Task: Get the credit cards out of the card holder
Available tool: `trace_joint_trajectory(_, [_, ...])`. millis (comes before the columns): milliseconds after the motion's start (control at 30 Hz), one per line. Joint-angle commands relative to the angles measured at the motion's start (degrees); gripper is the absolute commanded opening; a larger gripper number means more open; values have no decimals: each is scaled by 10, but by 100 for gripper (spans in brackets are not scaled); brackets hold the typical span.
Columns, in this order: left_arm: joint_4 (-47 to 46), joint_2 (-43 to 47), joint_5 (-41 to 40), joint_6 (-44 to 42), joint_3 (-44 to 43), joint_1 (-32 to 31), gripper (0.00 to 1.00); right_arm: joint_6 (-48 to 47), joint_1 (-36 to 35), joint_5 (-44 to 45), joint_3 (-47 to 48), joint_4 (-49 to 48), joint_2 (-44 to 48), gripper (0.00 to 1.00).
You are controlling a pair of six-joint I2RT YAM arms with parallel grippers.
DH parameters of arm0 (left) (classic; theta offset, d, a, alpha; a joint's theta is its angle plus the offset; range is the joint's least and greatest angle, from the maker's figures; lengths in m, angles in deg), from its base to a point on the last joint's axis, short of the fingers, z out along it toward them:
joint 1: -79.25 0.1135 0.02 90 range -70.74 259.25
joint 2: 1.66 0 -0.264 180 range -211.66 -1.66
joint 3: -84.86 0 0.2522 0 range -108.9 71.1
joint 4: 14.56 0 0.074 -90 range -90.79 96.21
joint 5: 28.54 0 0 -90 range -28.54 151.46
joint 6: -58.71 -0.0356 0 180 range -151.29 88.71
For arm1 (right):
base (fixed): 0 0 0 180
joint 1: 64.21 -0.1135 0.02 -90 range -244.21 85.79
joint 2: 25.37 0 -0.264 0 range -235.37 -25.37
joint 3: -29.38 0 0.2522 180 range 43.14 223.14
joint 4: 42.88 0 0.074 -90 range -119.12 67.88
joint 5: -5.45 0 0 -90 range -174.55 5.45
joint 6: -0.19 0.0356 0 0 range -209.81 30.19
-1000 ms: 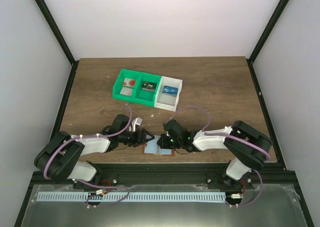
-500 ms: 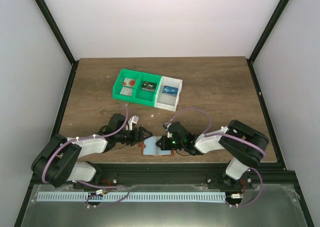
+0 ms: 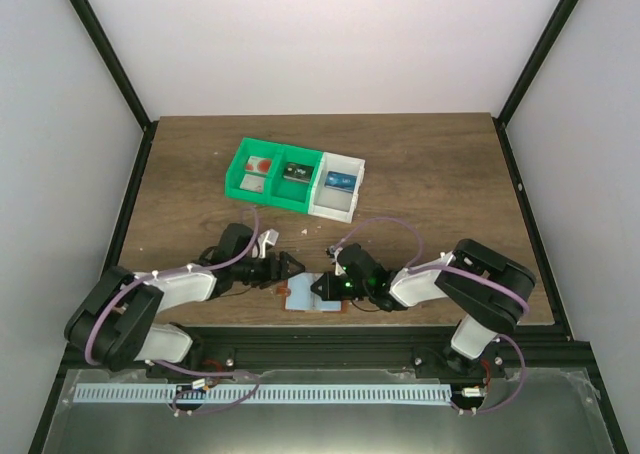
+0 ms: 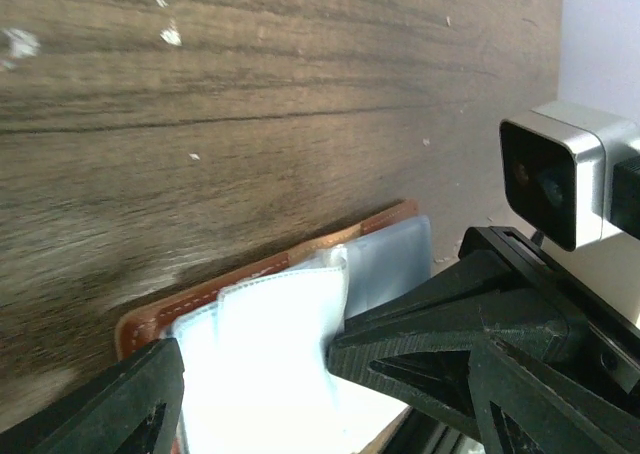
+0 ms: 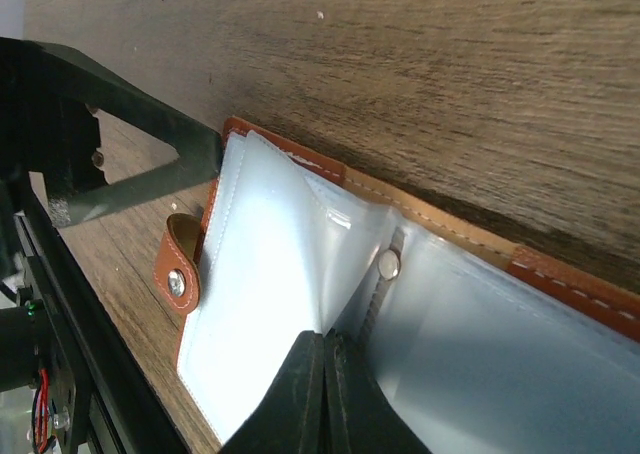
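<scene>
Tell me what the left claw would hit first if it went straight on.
Probably the open wallet's pale pockets, right ahead of the left claw; the shut right claw sits just beyond, though depth is unclear.

The card holder [image 3: 311,296] lies open and flat on the bench [image 3: 430,174] near its front edge. Its reddish-brown leather faces down and its pale blue-grey pockets [image 5: 285,274] face up. A snap strap [image 5: 181,260] sticks out at one end. Whether cards sit inside cannot be told.

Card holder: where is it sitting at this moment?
Top view: the card holder lies open by the near edge of the table, about centre, between the left fingers and the right fingers, well in front of the green-and-white bin.
</scene>
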Motion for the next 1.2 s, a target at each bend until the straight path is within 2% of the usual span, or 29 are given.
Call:
trace_joint_trajectory(0, [77, 35, -40, -36, -12, 1, 80, 2, 1, -4, -5, 5, -5, 1])
trace_joint_trajectory(300, [24, 3, -8, -5, 8, -1, 80, 4, 1, -4, -5, 2, -7, 1])
trace_joint_trajectory(600, [-42, 1, 29, 54, 21, -30, 72, 12, 1, -8, -1, -2, -24, 1])
trace_joint_trajectory(767, [-90, 20, 53, 103, 40, -38, 52, 15, 6, -7, -7, -17, -23, 2])
trace_joint_trajectory(867, [-108, 43, 55, 127, 49, -41, 33, 18, 9, -12, -15, -34, -24, 2])
trace_joint_trajectory(1067, [-132, 51, 50, 143, 57, -43, 3, 29, 18, -30, -25, -69, -34, 2])
trace_joint_trajectory(1167, [-157, 33, 57, 151, 66, -43, 0, 30, 19, -32, -25, -72, -34, 2])
